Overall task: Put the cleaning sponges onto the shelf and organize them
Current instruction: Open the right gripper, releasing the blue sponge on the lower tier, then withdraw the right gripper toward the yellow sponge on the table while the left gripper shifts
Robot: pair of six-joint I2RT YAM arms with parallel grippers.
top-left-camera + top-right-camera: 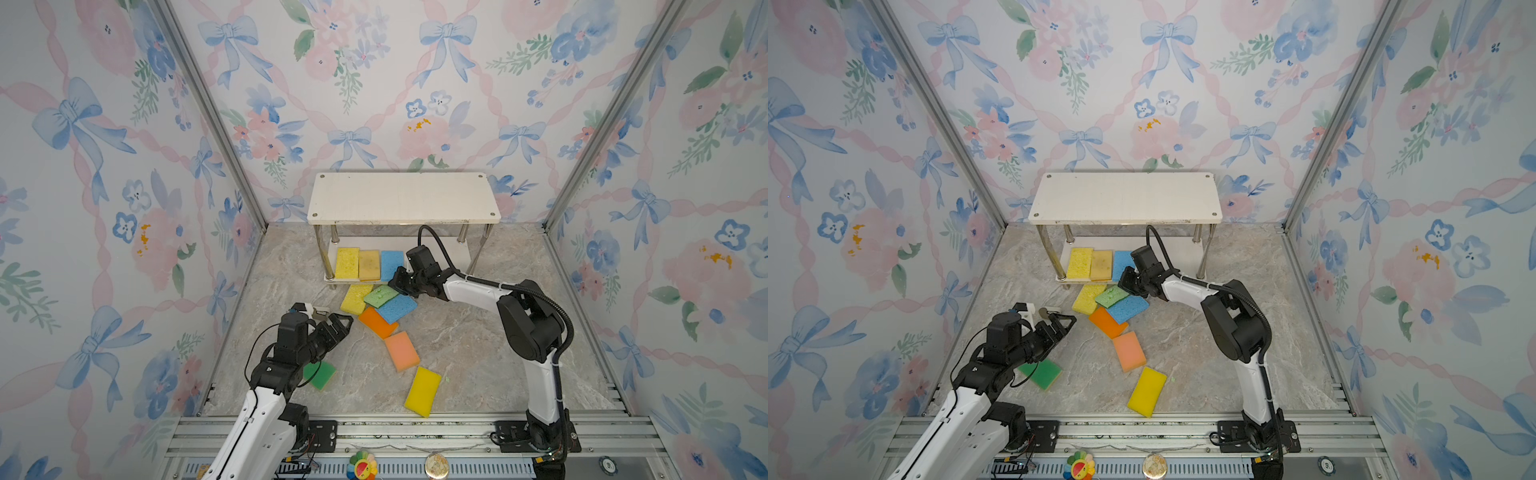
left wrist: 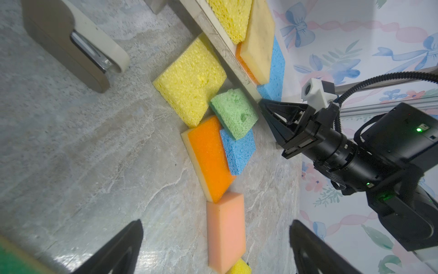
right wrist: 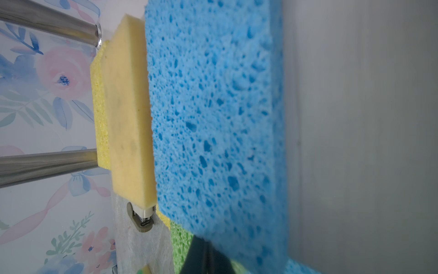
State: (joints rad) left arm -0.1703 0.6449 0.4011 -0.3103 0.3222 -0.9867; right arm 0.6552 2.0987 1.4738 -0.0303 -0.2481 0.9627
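Note:
The shelf [image 1: 403, 197] stands at the back wall. On its lower board lie a yellow sponge [image 1: 347, 262], a tan one [image 1: 369, 264] and a blue one [image 1: 392, 264]. My right gripper [image 1: 395, 286] is shut, its tip at the blue sponge's [image 3: 213, 118] front edge, with nothing visible between the jaws. In front of the shelf, yellow [image 1: 356, 299], light green [image 1: 380, 296], blue [image 1: 397, 308] and orange [image 1: 377, 323] sponges overlap on the floor. Peach [image 1: 401, 351], yellow [image 1: 423, 391] and dark green [image 1: 320, 374] sponges lie nearer. My left gripper [image 1: 332, 322] hangs open and empty, left of the orange sponge.
A small beige and brown tool [image 1: 320, 311] lies on the marble floor beside my left gripper. The metal rail [image 1: 415, 432] along the front edge carries both arm bases. Wallpapered walls close in the left, right and back sides.

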